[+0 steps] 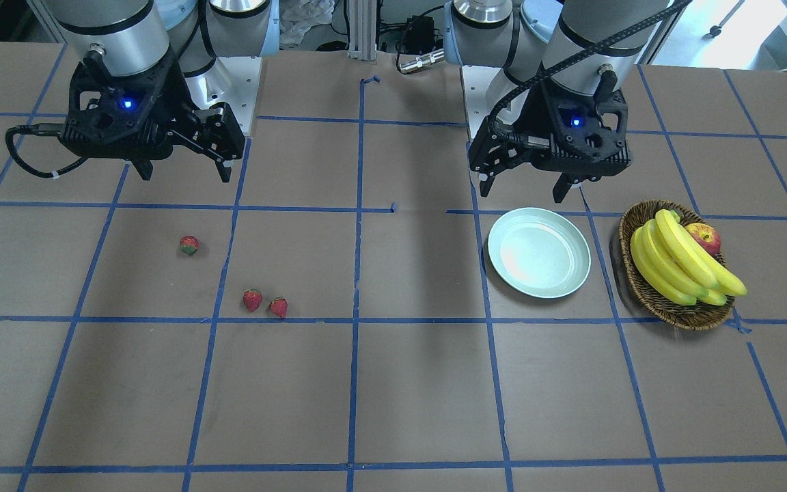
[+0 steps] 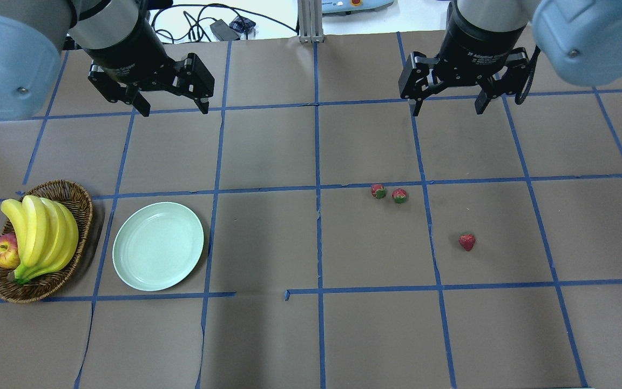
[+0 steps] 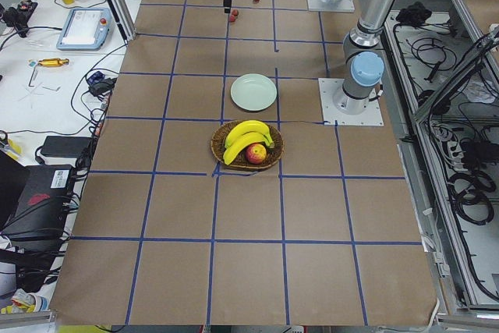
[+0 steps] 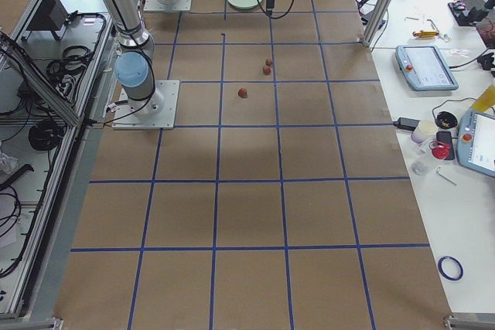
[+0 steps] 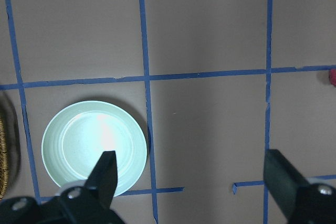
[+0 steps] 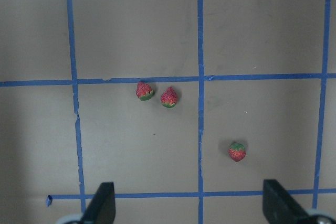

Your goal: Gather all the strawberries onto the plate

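Note:
Three strawberries lie on the brown table on my right side: two close together (image 2: 378, 190) (image 2: 399, 195) and one apart (image 2: 467, 241). The right wrist view shows them too (image 6: 144, 91) (image 6: 169, 97) (image 6: 237, 151). The pale mint-green plate (image 2: 158, 246) lies empty on my left side and shows in the left wrist view (image 5: 94, 148). My left gripper (image 2: 173, 109) hangs open and empty high above the table, beyond the plate. My right gripper (image 2: 447, 109) hangs open and empty high above the table, beyond the strawberries.
A brown wicker basket (image 2: 81, 202) with bananas (image 2: 41, 232) and a red-yellow apple (image 2: 3, 252) stands just left of the plate. Blue tape lines grid the table. Cables and equipment lie beyond the far edge.

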Action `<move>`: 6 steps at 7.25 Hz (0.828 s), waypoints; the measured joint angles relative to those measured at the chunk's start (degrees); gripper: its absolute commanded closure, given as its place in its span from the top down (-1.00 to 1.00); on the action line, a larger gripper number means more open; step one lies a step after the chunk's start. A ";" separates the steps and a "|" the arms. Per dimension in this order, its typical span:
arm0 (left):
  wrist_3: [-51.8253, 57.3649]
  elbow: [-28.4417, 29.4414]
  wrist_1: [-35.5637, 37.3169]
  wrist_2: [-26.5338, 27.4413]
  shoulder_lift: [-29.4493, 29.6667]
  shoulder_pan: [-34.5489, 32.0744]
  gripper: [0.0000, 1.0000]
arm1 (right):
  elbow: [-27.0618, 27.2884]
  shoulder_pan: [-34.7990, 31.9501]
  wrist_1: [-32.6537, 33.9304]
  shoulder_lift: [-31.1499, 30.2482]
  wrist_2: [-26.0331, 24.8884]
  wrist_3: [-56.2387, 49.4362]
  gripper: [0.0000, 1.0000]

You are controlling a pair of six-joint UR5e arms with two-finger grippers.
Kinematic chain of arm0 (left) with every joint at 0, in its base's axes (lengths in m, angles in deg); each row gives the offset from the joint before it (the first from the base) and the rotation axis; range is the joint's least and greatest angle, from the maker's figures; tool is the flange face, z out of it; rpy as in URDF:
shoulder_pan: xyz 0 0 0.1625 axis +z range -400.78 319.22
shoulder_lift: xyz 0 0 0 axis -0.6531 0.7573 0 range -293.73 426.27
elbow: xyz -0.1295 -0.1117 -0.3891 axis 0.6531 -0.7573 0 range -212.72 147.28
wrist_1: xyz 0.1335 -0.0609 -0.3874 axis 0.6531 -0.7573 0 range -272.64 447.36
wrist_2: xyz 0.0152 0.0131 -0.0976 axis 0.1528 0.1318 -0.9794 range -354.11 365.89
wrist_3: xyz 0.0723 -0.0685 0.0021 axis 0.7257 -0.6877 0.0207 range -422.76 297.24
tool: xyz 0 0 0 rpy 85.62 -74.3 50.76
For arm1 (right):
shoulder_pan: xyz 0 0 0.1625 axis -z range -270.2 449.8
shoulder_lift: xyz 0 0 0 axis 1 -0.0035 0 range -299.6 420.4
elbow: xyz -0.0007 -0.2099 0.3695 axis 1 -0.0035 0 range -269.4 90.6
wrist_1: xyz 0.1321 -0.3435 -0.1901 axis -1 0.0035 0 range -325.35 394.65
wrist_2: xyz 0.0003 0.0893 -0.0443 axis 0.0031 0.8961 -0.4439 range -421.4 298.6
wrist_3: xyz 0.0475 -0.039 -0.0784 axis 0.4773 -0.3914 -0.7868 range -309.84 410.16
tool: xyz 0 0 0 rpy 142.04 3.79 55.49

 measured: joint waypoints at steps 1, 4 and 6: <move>0.00 -0.08 -0.44 0.02 -0.04 -0.01 1.00 | -0.33 0.03 0.05 0.03 -0.23 -0.02 1.00; 0.01 -0.16 -1.01 0.05 0.06 -0.02 1.00 | -2.12 0.32 0.06 0.44 -0.61 -0.08 1.00; -0.03 -0.22 -1.04 0.11 0.08 -0.02 1.00 | -2.18 0.35 0.06 0.45 -0.70 -0.09 1.00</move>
